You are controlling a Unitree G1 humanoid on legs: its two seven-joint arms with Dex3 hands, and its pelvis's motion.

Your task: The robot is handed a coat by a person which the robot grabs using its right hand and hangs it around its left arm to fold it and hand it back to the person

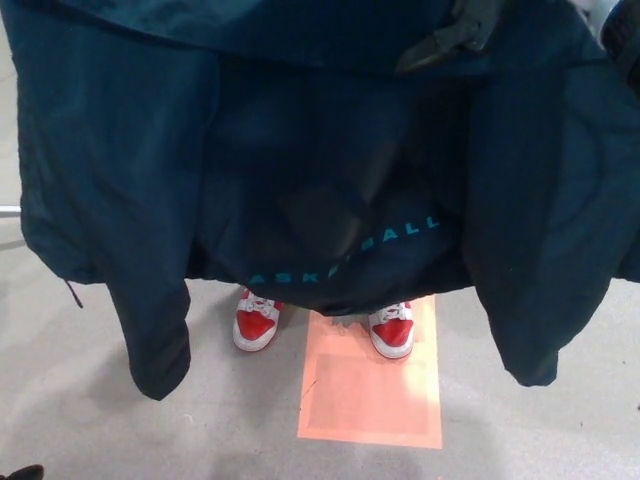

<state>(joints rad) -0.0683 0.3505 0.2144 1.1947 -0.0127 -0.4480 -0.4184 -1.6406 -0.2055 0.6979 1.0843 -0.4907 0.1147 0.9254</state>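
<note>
Poking in at one o'clock by the top edge, the right hand [446, 40] shows as a black shape against the coat [130, 150]; whether it clasps the cloth or only lies on it cannot be told. From there the dark teal coat spreads across most of the view, held up well clear of the floor [90, 420], with teal lettering [400, 230] near its middle. One sleeve [160, 345] hangs at eight o'clock, the other sleeve [530, 345] at four o'clock. Below the hem at six o'clock stand a person's red-and-white shoes [255, 322], one of them on an orange rectangle [370, 395] on the grey floor
</note>
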